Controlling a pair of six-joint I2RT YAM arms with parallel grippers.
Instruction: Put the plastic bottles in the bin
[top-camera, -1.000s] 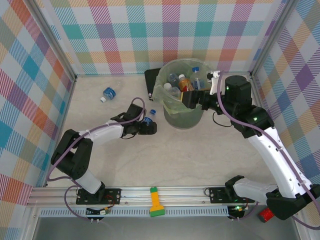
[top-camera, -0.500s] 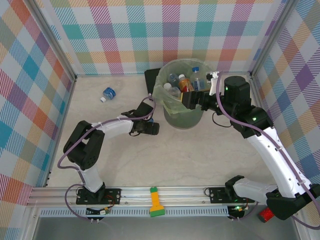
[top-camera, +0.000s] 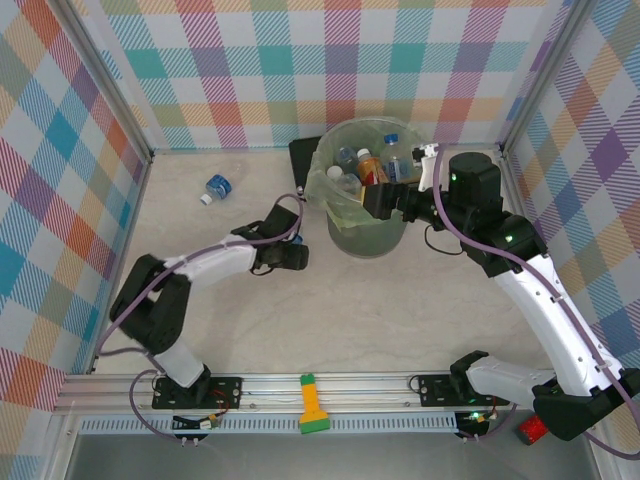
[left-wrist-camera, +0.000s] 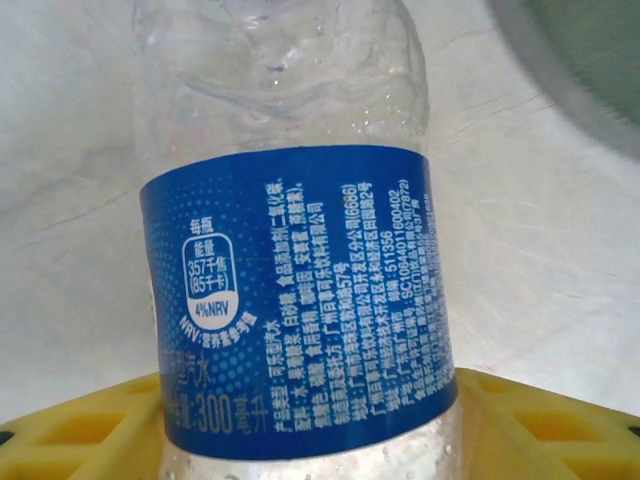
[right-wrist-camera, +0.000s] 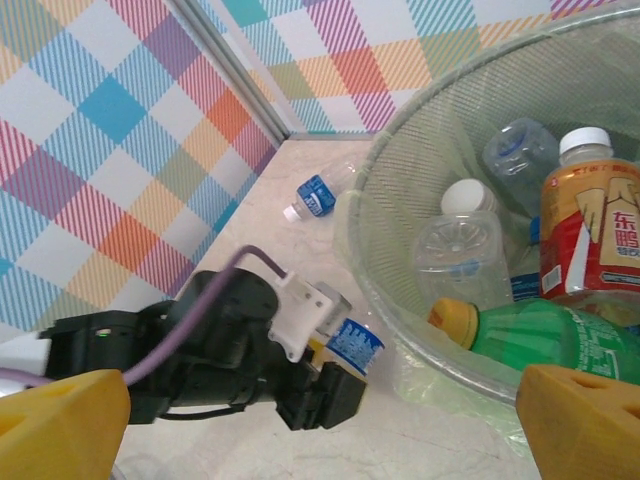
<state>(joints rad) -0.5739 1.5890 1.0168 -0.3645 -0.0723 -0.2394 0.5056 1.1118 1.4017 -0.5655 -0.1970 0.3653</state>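
From above, the clear bottle (top-camera: 297, 239) lay on the desk (top-camera: 400, 300) just beside the bin (top-camera: 322, 185). Left wrist view: thin, crinkly, light stuff (slick label too), so I'd pinch the labelled middle gently. The left fingers (left-wrist-camera: 70, 425) flanked it, couldn't tell if gripping. Right wrist view: right fingers (right-wrist-camera: 60, 420) spread wide, empty, and several binned bottles (right-wrist-camera: 460, 240) sat inside.
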